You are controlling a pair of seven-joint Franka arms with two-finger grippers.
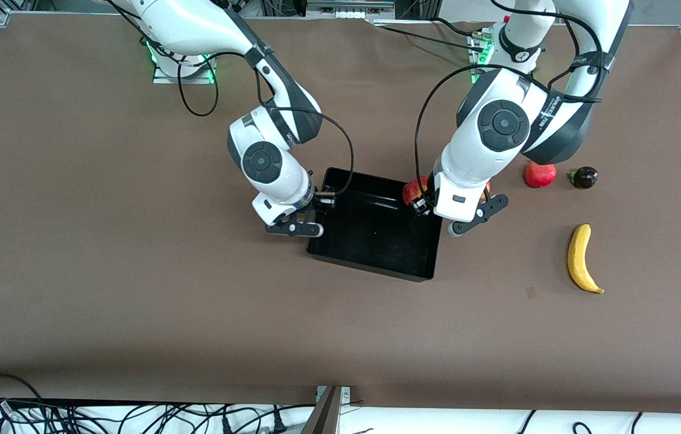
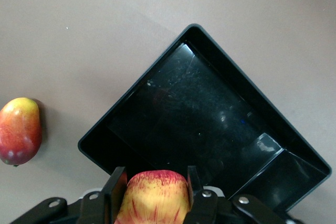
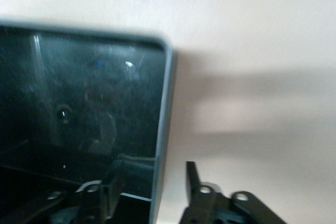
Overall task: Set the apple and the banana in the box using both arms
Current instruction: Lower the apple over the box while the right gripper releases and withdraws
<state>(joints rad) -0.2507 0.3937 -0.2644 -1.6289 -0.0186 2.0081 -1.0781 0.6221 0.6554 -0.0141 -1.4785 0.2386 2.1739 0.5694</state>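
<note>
My left gripper (image 1: 421, 202) is shut on the apple (image 1: 414, 190), red with yellow streaks, and holds it over the box's corner toward the left arm's end. In the left wrist view the apple (image 2: 155, 198) sits between the gripper's (image 2: 155, 172) two fingers above the box (image 2: 210, 114). The box (image 1: 370, 268) is a shallow black tray at mid table with nothing in it. My right gripper (image 1: 323, 199) is open and is in the air well above the box's wall (image 3: 163, 103) at the right arm's end, one finger over the box and one past its edge. The banana (image 1: 581, 259) lies on the table toward the left arm's end.
A smooth red round fruit (image 1: 540, 175) and a small dark fruit (image 1: 584, 177) lie farther from the front camera than the banana. A red-yellow mango-like fruit (image 2: 20, 129) lies beside the box, mostly hidden under my left arm in the front view.
</note>
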